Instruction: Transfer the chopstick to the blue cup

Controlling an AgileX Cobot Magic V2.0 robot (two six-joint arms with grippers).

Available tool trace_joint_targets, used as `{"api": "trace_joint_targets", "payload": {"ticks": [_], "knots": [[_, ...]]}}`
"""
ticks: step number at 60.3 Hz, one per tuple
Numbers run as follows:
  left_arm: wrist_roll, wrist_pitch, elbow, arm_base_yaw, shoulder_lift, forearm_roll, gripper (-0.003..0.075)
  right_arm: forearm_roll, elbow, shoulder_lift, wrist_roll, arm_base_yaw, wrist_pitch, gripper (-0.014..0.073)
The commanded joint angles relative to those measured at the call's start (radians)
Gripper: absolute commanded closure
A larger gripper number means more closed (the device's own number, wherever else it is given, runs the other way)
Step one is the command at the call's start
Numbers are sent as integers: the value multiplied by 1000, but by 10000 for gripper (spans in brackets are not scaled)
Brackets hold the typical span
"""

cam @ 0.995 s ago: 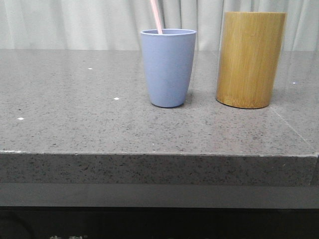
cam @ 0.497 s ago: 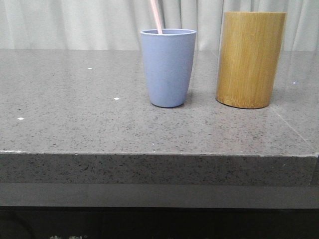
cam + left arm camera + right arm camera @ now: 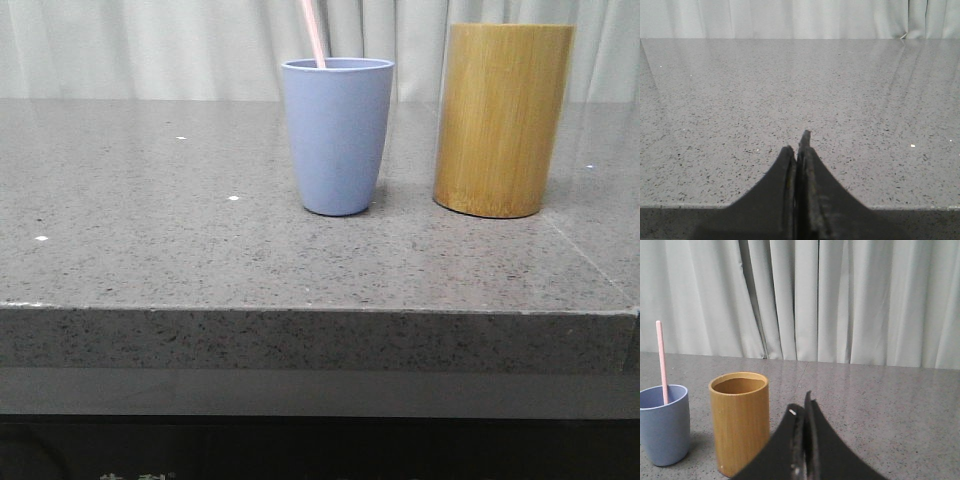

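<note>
The blue cup (image 3: 338, 135) stands upright on the grey stone table, left of the bamboo cylinder (image 3: 503, 120). A pale pink chopstick (image 3: 313, 33) leans inside the cup, its top past the frame's upper edge. In the right wrist view the chopstick (image 3: 661, 361) sticks up out of the blue cup (image 3: 663, 423). My right gripper (image 3: 802, 402) is shut and empty, near the bamboo cylinder (image 3: 740, 419), on the side away from the cup. My left gripper (image 3: 799, 146) is shut with nothing in it, over bare table.
The table (image 3: 150, 230) is speckled grey stone with a front edge (image 3: 320, 312) close to the camera. White curtains (image 3: 840, 300) hang behind it. Bare surface stretches left of the cup and in front of both containers.
</note>
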Motion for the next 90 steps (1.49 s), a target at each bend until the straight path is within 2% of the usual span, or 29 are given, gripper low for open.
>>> {"api": "trace_joint_targets", "payload": {"ticks": [1, 29, 90], "knots": [[-9, -86, 9, 2, -24, -10, 739, -12, 5, 12, -6, -7, -74, 704], [-9, -86, 9, 2, -24, -10, 739, -12, 355, -101, -6, -7, -86, 704], [-9, -86, 9, 2, -24, -10, 739, -12, 354, -127, -6, -40, -71, 704]]}}
